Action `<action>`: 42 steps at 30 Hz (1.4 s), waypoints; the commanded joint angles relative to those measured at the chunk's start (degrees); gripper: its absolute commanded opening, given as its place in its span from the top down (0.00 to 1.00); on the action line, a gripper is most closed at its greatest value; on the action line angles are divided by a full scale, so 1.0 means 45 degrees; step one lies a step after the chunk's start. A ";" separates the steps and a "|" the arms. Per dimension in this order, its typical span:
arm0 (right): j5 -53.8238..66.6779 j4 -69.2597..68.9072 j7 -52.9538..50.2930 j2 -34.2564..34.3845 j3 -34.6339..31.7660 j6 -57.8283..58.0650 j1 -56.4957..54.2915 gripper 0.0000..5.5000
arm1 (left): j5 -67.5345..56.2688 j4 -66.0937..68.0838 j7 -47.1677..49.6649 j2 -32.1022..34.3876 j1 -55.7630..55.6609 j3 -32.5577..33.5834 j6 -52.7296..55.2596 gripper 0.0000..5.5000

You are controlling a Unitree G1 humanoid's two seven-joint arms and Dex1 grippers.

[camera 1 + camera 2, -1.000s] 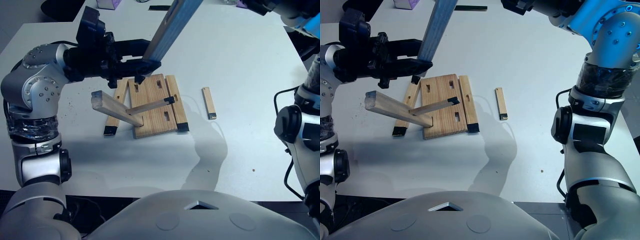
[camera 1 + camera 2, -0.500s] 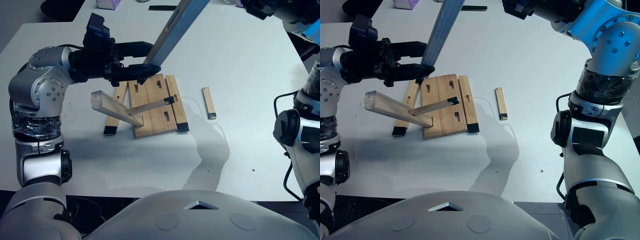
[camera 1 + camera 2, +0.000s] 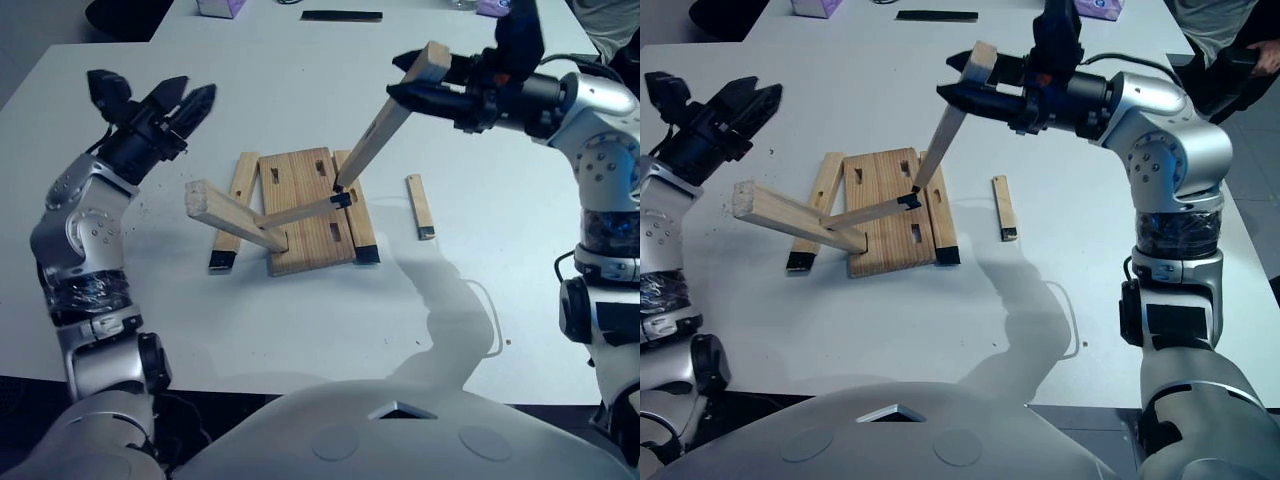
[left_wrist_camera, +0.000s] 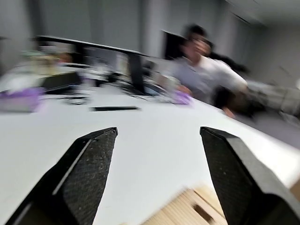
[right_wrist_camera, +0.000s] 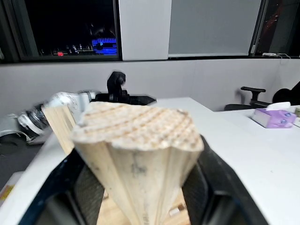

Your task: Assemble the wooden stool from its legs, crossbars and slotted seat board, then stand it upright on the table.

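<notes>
The left hand (image 3: 188,93) hangs above the bench (image 3: 300,330) at 10 o'clock from the seat board (image 3: 305,225), its fingers (image 4: 89,173) spread wide apart and holding nothing. A tilted leg (image 3: 232,213) stands with its foot in the board's 8 o'clock corner and leans out toward 9 o'clock. Behind it a flat leg (image 3: 240,180) lies on the bench along the board's 9 o'clock edge. A thin crossbar (image 3: 300,212) runs from the tilted leg toward 3 o'clock, across the board. A second flat leg (image 3: 358,222) lies against the board's 3 o'clock edge. The held leg (image 3: 385,125) slants down, its dark tip close over the thin crossbar's dark end; whether they touch cannot be told. A loose crossbar (image 3: 418,205) lies apart at 3 o'clock. The right hand (image 3: 408,93), at 1 o'clock, is clamped on the held leg near its top.
</notes>
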 commanded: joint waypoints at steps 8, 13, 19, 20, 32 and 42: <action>-0.0316 -0.1254 0.0869 -0.0020 0.0696 -0.0506 0.1383 0.63 | -0.0301 -0.0510 0.2388 -0.1489 0.0477 0.0631 -0.0314 0.41; -0.0382 -0.1259 0.1687 -0.0396 0.1005 -0.0556 0.1371 0.63 | -0.0439 -0.0757 0.2582 -0.1706 0.0782 0.0750 -0.0483 0.41; -0.1084 -0.0650 0.2605 -0.0630 0.1734 -0.1234 0.1276 0.63 | -0.0454 -0.0876 0.2651 -0.1955 0.1054 0.0615 -0.0633 0.41; -0.1100 -0.0627 0.2711 -0.0669 0.1789 -0.1289 0.1271 0.63 | -0.0473 -0.0882 0.2661 -0.1951 0.1057 0.0619 -0.0626 0.41; -0.1580 -0.0822 0.3872 -0.1337 0.2553 -0.2311 0.1276 0.63 | -0.0563 -0.1345 0.2924 -0.2296 0.1496 0.0597 -0.0756 0.41; -0.1626 -0.0532 0.4296 -0.1483 0.3036 -0.2042 0.0436 0.63 | -0.0566 -0.1825 0.3273 -0.2754 0.2077 0.0506 -0.1098 0.41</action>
